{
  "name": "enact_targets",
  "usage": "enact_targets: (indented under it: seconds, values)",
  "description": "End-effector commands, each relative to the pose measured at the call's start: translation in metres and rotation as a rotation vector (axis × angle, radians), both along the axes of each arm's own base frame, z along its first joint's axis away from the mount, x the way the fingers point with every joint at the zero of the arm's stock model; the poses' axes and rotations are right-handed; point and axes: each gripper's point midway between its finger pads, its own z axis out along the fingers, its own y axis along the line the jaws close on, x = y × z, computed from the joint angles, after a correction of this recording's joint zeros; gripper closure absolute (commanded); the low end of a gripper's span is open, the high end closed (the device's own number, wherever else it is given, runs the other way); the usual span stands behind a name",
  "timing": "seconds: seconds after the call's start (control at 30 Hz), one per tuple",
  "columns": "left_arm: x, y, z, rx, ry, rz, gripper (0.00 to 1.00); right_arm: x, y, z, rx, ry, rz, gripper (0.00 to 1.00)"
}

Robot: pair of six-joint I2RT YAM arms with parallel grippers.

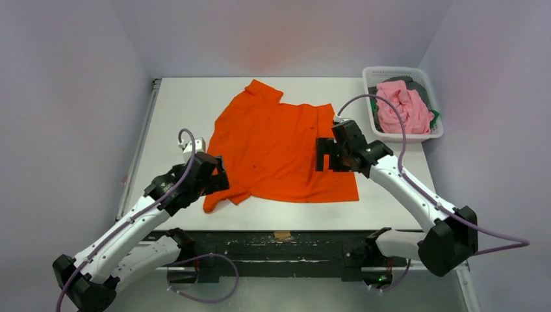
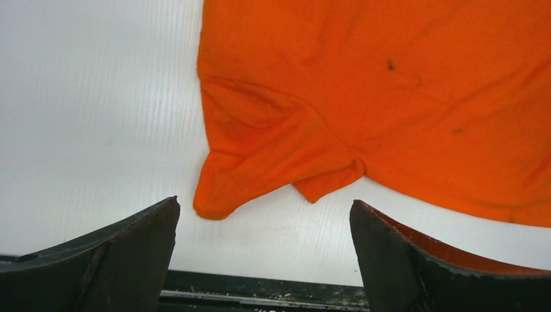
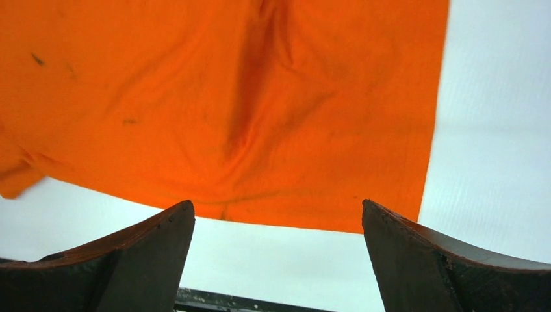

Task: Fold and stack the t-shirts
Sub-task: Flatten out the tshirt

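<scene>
Our left claw (image 1: pixel 217 175) and right claw (image 1: pixel 325 155) gape wide, holding nothing — the orange t-shirt (image 1: pixel 279 146) lies just ahead of both.

My top camera gives me a bright, even picture. The light is soft and seems to come from above. The white table (image 1: pixel 182 110) looks pale, with no hard shine on it. The back wall (image 1: pixel 273 39) has a faint orange glow above the orange t-shirt (image 1: pixel 279 149). I see only weak, soft shadows along the cloth's edges. In my left wrist camera the shirt's wrinkles look sharp, and the dark fingers (image 2: pixel 117 260) down low are dim, one lit a little orange on its inner side. In my right wrist camera the cloth looks a bit soft, and the table is almost washed-out white.
</scene>
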Motion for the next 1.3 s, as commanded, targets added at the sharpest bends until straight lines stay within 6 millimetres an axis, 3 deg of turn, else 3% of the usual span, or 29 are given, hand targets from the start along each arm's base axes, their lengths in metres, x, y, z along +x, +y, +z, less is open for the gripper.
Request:
enact_targets:
  seconds: [0.0,0.13,0.27,0.37,0.47,0.57,0.73,0.97,1.13,1.27]
  values:
    - [0.037,-0.029,0.05,-0.093,-0.195,-0.085,0.0,0.016,-0.017,0.012,0.011,-0.119,-0.159,0.01]
    - [0.092,-0.07,0.062,-0.216,-0.233,-0.191,0.0,0.053,0.002,0.015,0.158,-0.143,-0.122,0.01]
    - [0.158,-0.073,0.042,-0.245,-0.161,-0.168,0.0,0.1,0.018,-0.003,0.281,-0.109,-0.112,0.01]
    - [0.194,-0.08,0.012,-0.239,-0.071,-0.174,0.0,0.137,0.017,-0.02,0.305,-0.08,-0.142,0.01]
    - [0.212,-0.085,-0.018,-0.273,0.027,-0.168,0.0,0.165,0.012,-0.041,0.294,-0.055,-0.179,0.03]
    - [0.216,-0.081,-0.047,-0.29,0.102,-0.133,0.0,0.178,0.006,-0.067,0.3,-0.029,-0.222,0.03]
    - [0.2,-0.066,-0.081,-0.281,0.205,-0.065,0.0,0.166,-0.015,-0.104,0.306,0.053,-0.319,0.06]
    - [0.167,-0.056,-0.1,-0.288,0.28,0.011,0.0,0.106,-0.055,-0.126,0.212,0.1,-0.517,0.06]
    - [0.15,-0.049,-0.098,-0.284,0.282,0.04,0.0,0.065,-0.08,-0.132,0.119,0.126,-0.631,0.06]
    - [0.146,-0.051,-0.09,-0.305,0.262,0.023,0.0,0.072,-0.082,-0.114,0.109,0.054,-0.593,0.06]
